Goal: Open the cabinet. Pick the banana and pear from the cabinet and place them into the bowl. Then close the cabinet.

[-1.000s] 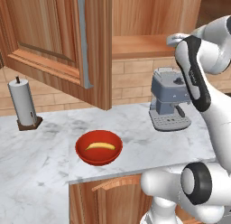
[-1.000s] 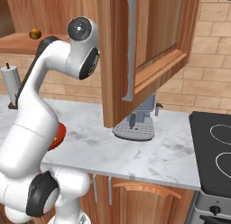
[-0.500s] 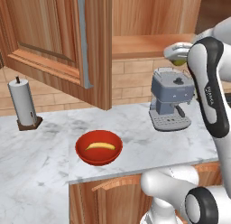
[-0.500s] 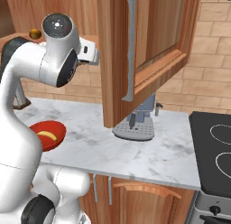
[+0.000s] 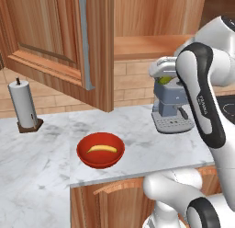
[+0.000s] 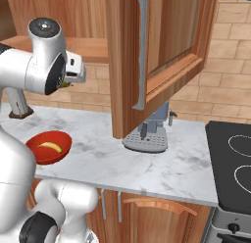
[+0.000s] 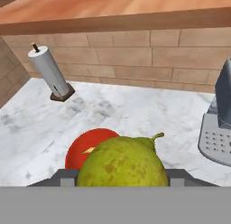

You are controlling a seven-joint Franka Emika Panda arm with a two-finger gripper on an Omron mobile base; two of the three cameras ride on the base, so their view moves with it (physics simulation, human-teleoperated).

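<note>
Hand view looks down along the gripper (image 7: pixel 122 180), whose jaws are clamped on the pear (image 7: pixel 122 163); the fruit fills the lower middle of the picture, stem pointing up and right. Past it, partly hidden, sits the red bowl (image 7: pixel 79 148) on the marble counter (image 7: pixel 135 114), with the paper-towel roll (image 7: pixel 50 74) standing beyond by the brick wall. From the left base camera the pear (image 5: pixel 164 79) shows as a green patch at the hand, right at the top of the coffee machine (image 5: pixel 172 107) and well to the right of the bowl (image 5: pixel 100 150), where the banana (image 5: pixel 102 149) already lies. The cabinet (image 5: pixel 59 43) doors hang open.

The step in hand appears to be carrying the pear over to the bowl. The next move likely calls for swinging the hand left, lowering it over the bowl beside the banana, then letting go; closing both doors remains.
</note>
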